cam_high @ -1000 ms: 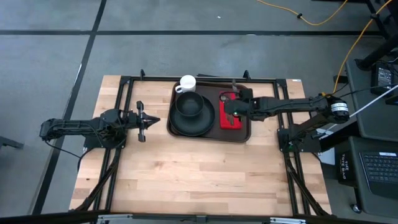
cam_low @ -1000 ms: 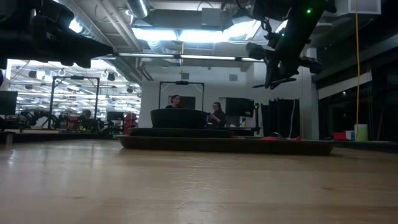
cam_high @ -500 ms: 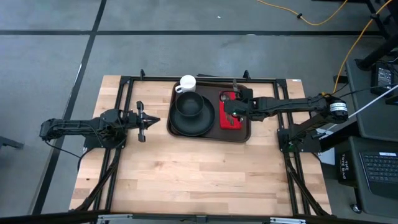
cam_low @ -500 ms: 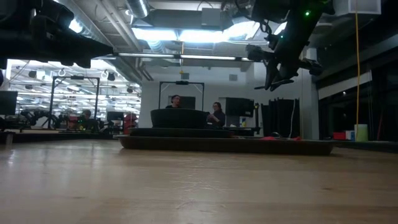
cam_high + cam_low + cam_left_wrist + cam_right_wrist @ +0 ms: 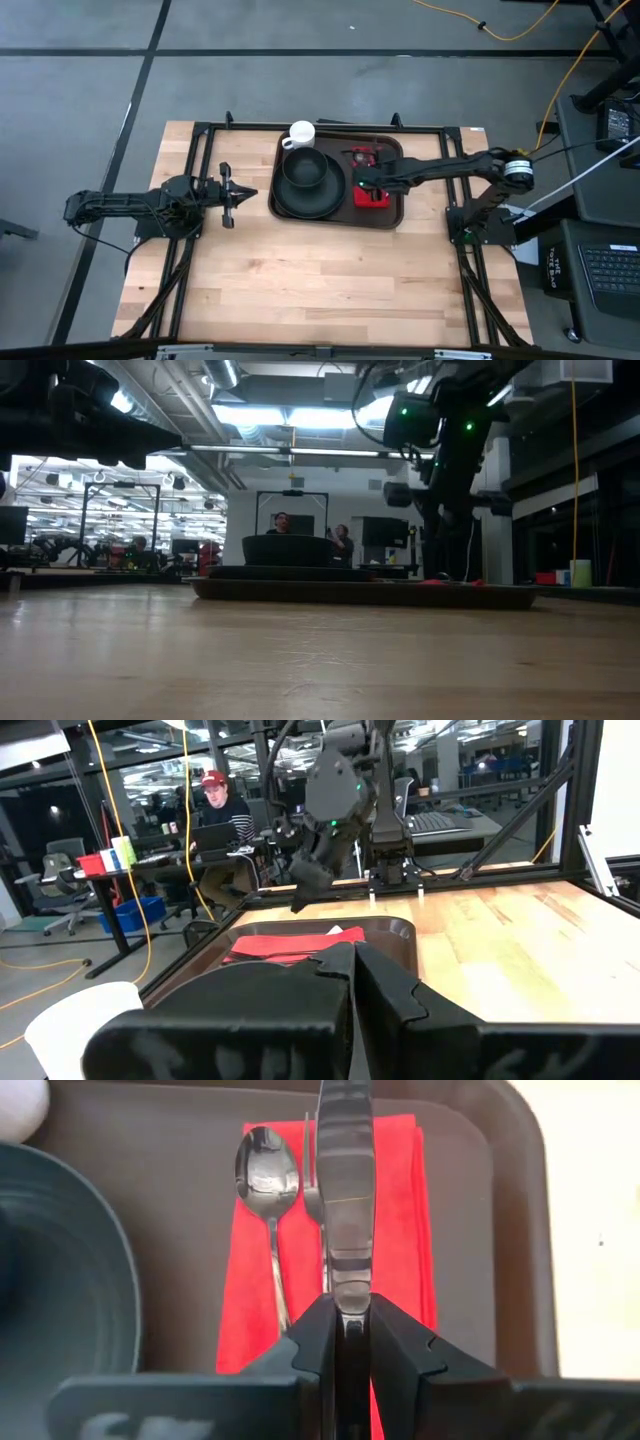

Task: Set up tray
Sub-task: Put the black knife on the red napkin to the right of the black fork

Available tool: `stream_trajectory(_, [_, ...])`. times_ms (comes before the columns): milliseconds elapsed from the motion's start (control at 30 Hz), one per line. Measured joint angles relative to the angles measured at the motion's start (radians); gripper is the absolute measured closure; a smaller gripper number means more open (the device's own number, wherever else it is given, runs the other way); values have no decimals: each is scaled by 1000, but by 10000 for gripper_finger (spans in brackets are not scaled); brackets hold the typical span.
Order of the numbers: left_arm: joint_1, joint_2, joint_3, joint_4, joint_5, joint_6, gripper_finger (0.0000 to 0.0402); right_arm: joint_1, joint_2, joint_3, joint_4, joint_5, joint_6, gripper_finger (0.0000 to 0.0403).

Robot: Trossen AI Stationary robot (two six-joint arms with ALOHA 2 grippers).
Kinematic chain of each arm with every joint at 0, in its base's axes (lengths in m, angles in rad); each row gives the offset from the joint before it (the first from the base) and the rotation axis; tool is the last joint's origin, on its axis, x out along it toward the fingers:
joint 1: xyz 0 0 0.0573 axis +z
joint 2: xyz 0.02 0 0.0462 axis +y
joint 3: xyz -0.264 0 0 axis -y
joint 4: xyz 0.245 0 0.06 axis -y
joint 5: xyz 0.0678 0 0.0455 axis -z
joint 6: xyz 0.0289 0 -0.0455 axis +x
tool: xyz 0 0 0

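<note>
Tray (image 5: 340, 215) carries plate, bowl, cup (image 5: 301, 133) and napkin (image 5: 400, 1210) with spoon (image 5: 266, 1175); right gripper (image 5: 345, 1325) grasps knife (image 5: 344, 1150) above napkin; left gripper (image 5: 240, 195) clenched, beside tray.

Right wrist view: knife (image 5: 345, 1190) handle end hidden between the right gripper (image 5: 345, 1342) fingers, tip cut off at the frame edge. Fork (image 5: 313, 1190) mostly hidden behind the knife. Spoon (image 5: 266, 1200) handle end blocked by a finger. Plate (image 5: 70, 1280) cut off at the edge; mug (image 5: 20, 1105) only a corner. Low view: napkin (image 5: 450, 582) just a red sliver above the tray (image 5: 365, 594) rim; cutlery not discernible.
</note>
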Motion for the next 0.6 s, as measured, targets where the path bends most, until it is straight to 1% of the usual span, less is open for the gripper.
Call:
stream_trajectory(67, [0, 0, 0, 0, 0, -3, 396, -7, 19, 0, 18, -4, 0, 351])
stream_trajectory(167, [0, 0, 0, -3, 6, -63, 396, -16, 45, 0, 45, -7, -1, 351])
stream_trajectory(300, [0, 0, 0, -3, 8, -129, 396, -35, 58, -3, 50, -52, -2, 351])
stream_trajectory(500, [0, 0, 0, -3, 8, -130, 396, -54, 51, -104, 220, -90, -5, 351])
stream_trajectory(600, [0, 0, 0, -3, 7, -131, 396, -64, 51, -150, 260, -97, 7, 351])
